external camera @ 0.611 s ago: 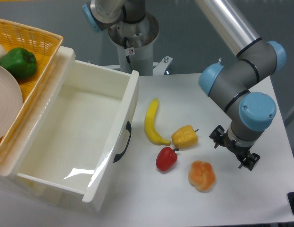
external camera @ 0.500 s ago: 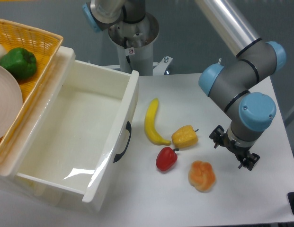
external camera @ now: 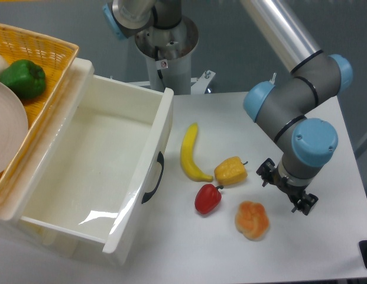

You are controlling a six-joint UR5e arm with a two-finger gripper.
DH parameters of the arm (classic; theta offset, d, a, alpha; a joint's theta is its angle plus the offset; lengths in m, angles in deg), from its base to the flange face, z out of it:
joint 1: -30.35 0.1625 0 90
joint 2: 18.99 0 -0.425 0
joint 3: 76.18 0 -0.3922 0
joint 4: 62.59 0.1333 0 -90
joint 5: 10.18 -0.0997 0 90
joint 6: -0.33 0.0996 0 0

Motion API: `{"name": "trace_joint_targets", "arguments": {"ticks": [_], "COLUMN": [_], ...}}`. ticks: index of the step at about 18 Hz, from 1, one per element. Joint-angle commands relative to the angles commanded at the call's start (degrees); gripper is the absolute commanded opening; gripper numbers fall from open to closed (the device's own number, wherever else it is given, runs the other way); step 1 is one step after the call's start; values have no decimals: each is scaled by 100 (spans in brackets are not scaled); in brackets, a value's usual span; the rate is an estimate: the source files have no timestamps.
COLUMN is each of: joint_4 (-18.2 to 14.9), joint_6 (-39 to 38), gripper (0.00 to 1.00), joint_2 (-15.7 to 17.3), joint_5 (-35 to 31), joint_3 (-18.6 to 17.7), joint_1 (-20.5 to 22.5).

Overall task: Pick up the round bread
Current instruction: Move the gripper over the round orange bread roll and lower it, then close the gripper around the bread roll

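The round bread (external camera: 252, 220) is a small orange and pale yellow bun with a lobed, glossy top. It lies on the white table near the front, right of the red pepper. My gripper (external camera: 287, 189) points down, just right of the bread and slightly behind it, above the table and not touching it. The blue-capped wrist hides most of it. Its black jaw parts stick out wide on either side of the wrist, so it looks open and empty.
A red pepper (external camera: 207, 199), a yellow bell pepper (external camera: 230, 171) and a banana (external camera: 191, 153) lie left of and behind the bread. A large open white drawer (external camera: 152, 160) fills the left. A yellow basket (external camera: 47, 56) holds a green pepper (external camera: 22, 78). The table's right edge (external camera: 356, 160) is near.
The gripper and wrist have shifted slightly left, toward the bread. The objects have not moved.
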Motion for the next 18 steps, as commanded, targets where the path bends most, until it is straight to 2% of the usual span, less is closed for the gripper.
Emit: {"name": "trace_joint_targets", "arguments": {"ticks": [5,7,9,11,12,16,18], "joint_4": [18,140,473,1088,1195,1196,1205], "joint_6": [-88,-140,-184,-412,-639,-1615,-1626], "gripper": [100,100,100,100,100,100,100], "joint_2": [-26,-52,-158,-185,-202,-255,-290], "joint_5": [-9,0,0,-17,-9,44,61], "joint_3": [-26,-27,-105,-420,-500,-563,-598], "joint_1": [-35,-44,-140,-255,-255,-229,-211]}}
